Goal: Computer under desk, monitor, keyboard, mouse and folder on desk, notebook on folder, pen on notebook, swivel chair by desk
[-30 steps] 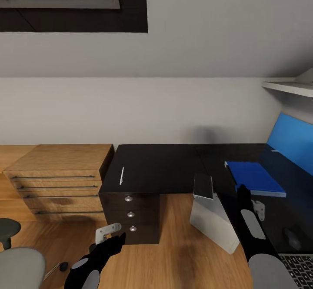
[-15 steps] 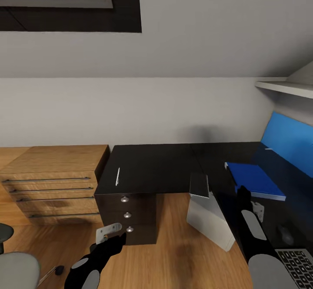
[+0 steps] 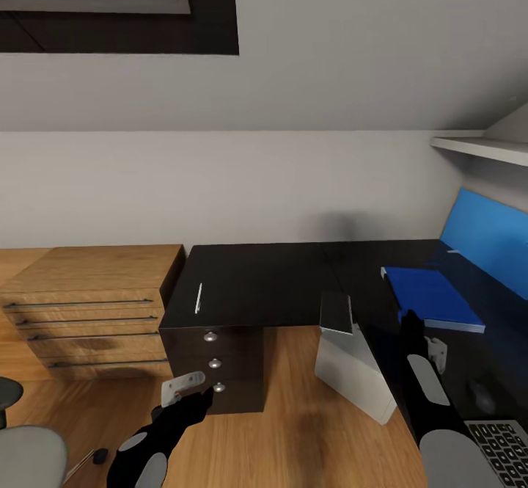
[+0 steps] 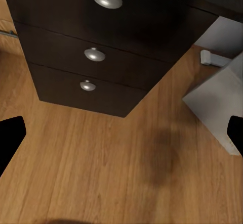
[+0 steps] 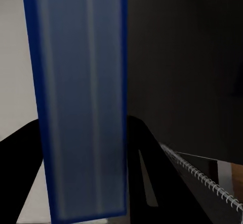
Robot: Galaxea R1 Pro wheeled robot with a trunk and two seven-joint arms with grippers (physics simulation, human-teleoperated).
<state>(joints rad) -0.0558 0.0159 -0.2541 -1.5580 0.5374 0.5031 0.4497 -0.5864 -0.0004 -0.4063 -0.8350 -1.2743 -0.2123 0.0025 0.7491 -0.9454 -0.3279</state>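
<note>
My right fingers (image 3: 438, 352) hold the near edge of the blue folder (image 3: 433, 296), which is up above the desk (image 3: 264, 282), a base for stacking. Meanwhile my left fingers (image 4: 10, 138) gape wide, empty, parked low by the dark drawers (image 4: 95, 54). The pen (image 3: 198, 298) waits near the desk's other end.

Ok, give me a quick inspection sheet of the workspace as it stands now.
Surface: black desk, L-shaped top.
Job's things: pen lies on the desk; blue folder held above it in the right gripper; keyboard at near right; grey computer tilted on the floor by the desk; swivel chair at lower left.
Clutter: nothing seen.
Grippers: left gripper open, low before the desk drawers; right gripper holding the folder's near edge.
Cables: nothing seen.
Surroundings: wooden drawer unit, blue wall panel.
</note>
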